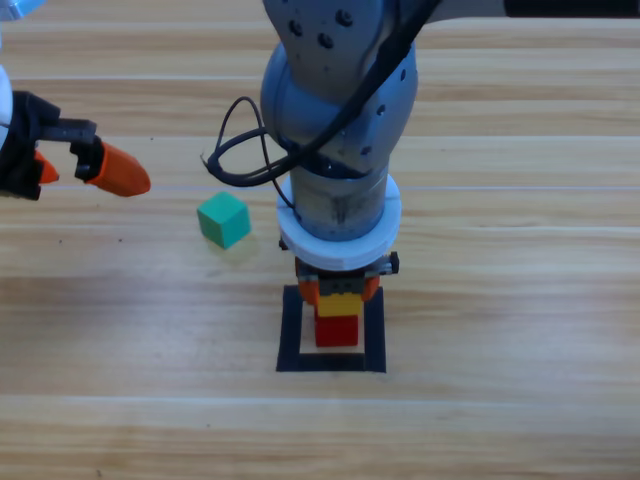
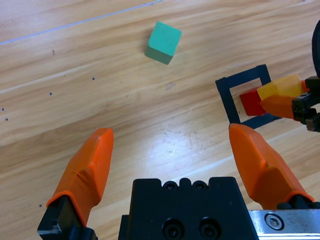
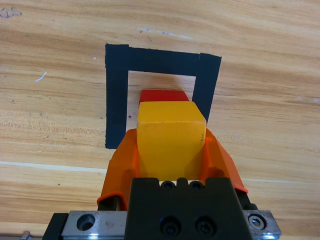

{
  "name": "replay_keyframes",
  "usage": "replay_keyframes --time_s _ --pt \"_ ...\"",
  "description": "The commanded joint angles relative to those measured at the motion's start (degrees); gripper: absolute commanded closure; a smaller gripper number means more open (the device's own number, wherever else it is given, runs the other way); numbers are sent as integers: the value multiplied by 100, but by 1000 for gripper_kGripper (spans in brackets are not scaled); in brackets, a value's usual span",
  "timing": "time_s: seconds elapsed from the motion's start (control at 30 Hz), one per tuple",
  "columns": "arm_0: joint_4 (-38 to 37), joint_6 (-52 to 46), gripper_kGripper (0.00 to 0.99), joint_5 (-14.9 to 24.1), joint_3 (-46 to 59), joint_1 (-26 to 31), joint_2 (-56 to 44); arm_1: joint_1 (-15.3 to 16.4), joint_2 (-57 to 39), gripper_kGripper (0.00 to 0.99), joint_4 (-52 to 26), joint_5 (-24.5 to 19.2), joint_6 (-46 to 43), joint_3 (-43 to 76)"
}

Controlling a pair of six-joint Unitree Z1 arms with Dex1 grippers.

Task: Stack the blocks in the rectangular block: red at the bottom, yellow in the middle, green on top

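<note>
1. Table (image 1: 520, 420): wood grain runs side to side in the high view; left arm waits at its left edge.
2. My right gripper (image 3: 170, 150) is clamped on the yellow cube (image 3: 171, 137), hovering above the red cube (image 3: 163, 95). I judge I should lower straight down, match edges, then release.
3. Left gripper (image 2: 170, 150): jaws spread wide, holding nothing.
4. Black tape square (image 1: 290, 330) lies flat, sides roughly square to the table edge; red sits inside it.
5. Cubes have no long axis. Yellow's faces look aligned with the tape. Green cube (image 1: 223, 220) lies well apart, left of the square, turned slightly.
</note>
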Motion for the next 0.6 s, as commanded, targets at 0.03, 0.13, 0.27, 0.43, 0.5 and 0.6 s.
replay_keyframes --time_s 0.03,0.13,0.27,0.43,0.5,0.6 --pt "-149 -85 14 -67 211 99 127 94 285 990 135 16 1 -7" --pt "-193 -94 14 -76 246 99 136 94 328 903 135 227 -61 -34" --pt "-210 -102 14 -67 246 99 180 94 364 83 135 280 -87 -51" --pt "-219 -111 14 -67 255 99 207 94 346 0 135 157 -114 -95" --pt "-219 -111 14 -67 255 99 224 85 328 0 135 25 -123 -139" --pt "-219 -111 14 -67 263 99 224 85 135 0 135 -265 -228 -236"
